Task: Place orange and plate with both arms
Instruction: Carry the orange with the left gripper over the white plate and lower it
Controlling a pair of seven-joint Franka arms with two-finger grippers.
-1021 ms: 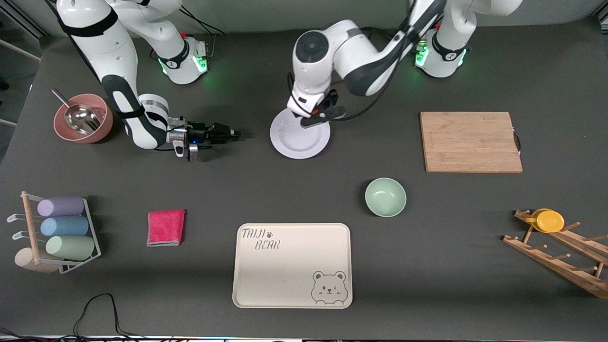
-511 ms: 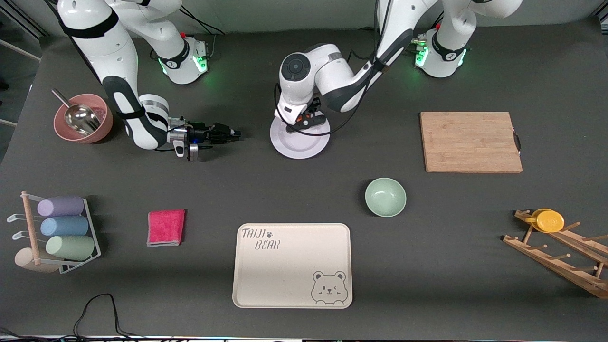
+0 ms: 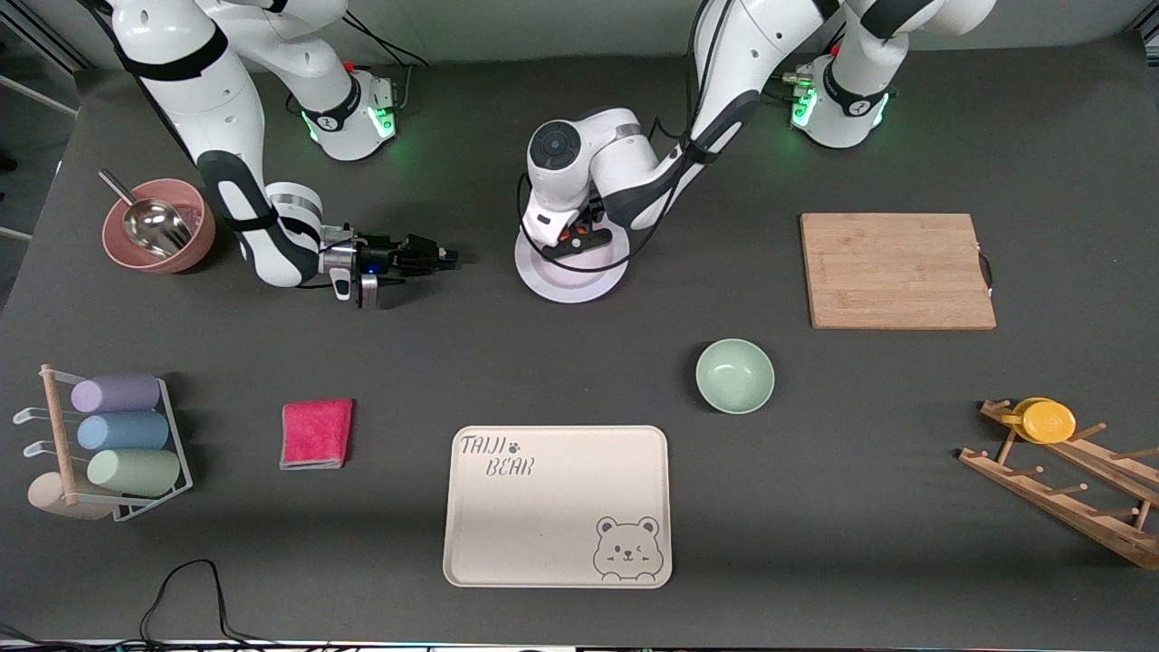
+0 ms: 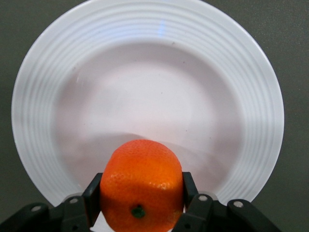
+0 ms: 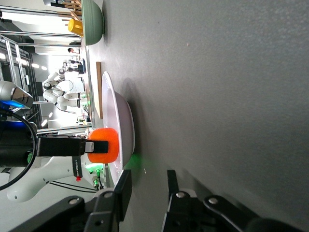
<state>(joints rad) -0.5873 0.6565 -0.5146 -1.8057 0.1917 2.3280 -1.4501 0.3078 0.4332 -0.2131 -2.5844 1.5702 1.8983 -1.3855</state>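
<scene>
The orange (image 4: 141, 183) is held between the fingers (image 4: 91, 198) of my left gripper (image 4: 141, 195), which is shut on it just above the plate (image 4: 145, 29). In the front view the left gripper (image 3: 578, 240) hangs over the half of the plate (image 3: 572, 279) toward the robots' bases. The pale plate lies flat on the table's middle. My right gripper (image 3: 450, 256) waits low over the table beside the plate, toward the right arm's end. It is open (image 5: 147, 187) with nothing between its fingers, and it faces the plate (image 5: 120, 116) and the orange (image 5: 104, 145).
A mint-green bowl (image 3: 734, 375) and a cream bear tray (image 3: 557, 505) lie nearer the front camera. A wooden cutting board (image 3: 896, 270) sits toward the left arm's end. A pink bowl with a scoop (image 3: 158, 226), a red cloth (image 3: 316, 433) and a cup rack (image 3: 118, 444) lie toward the right arm's end.
The left arm has swung toward the right arm's end and come down, bringing the orange lower over the plate. The right arm has not moved.
</scene>
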